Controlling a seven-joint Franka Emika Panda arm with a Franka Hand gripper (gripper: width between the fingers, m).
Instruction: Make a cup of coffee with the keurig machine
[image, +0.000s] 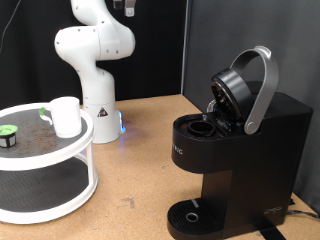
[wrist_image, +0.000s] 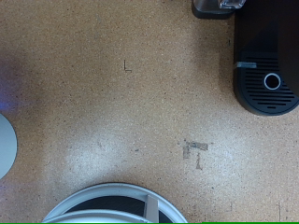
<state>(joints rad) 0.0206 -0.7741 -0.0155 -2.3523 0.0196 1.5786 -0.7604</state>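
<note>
The big white robot arm (image: 93, 45) with round, smooth joints stands up tall from its base. It bends and goes up past the exterior view's top. Only a small dark bit of its pincer (image: 125, 6) shows there. The fingers are cut off.

Keurig machine (wrist_image: 264, 65) beside bare board; white rack rim (wrist_image: 107, 198) below.
</note>
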